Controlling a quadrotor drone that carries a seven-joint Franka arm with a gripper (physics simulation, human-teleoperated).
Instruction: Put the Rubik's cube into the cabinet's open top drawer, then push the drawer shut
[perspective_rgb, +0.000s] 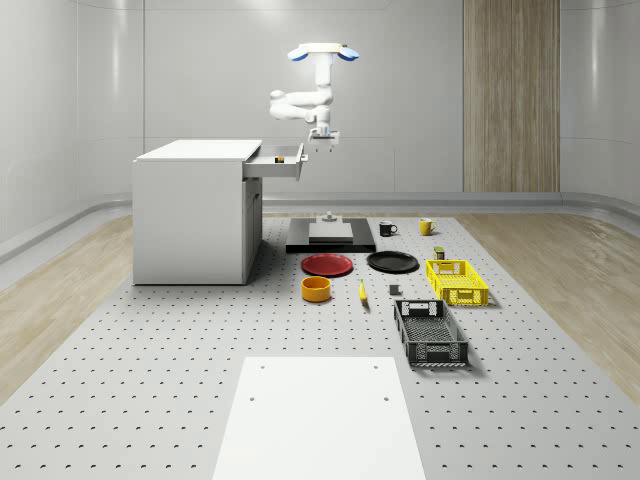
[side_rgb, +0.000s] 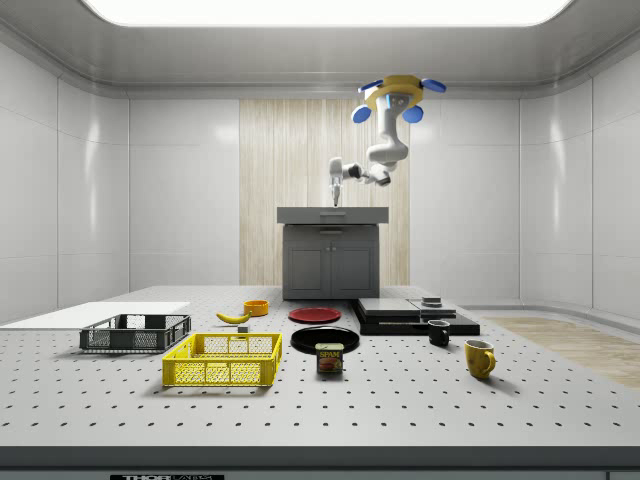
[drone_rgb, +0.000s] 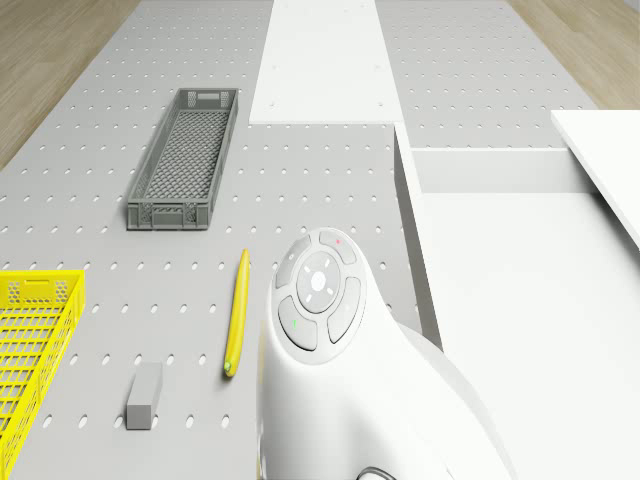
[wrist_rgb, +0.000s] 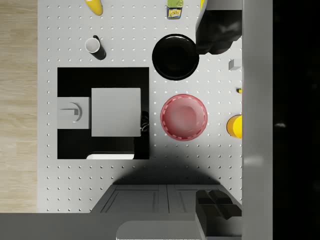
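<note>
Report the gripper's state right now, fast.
Gripper: cannot be told; it hangs just beyond the open top drawer's front, with the drone hovering above it.

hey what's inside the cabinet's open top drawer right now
In the whole-scene view a small multicoloured object, likely the Rubik's cube, sits in the open top drawer. The drawer's wall hides its lower part. The gripper hangs just beyond the drawer's front; the drone hovers above.

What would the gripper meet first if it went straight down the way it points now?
Probably the floor beside the red plate. The gripper hangs just past the open drawer's front edge, pointing down, while the drone hovers above. Its line seems to miss the drawer, but depth is unclear.
</note>
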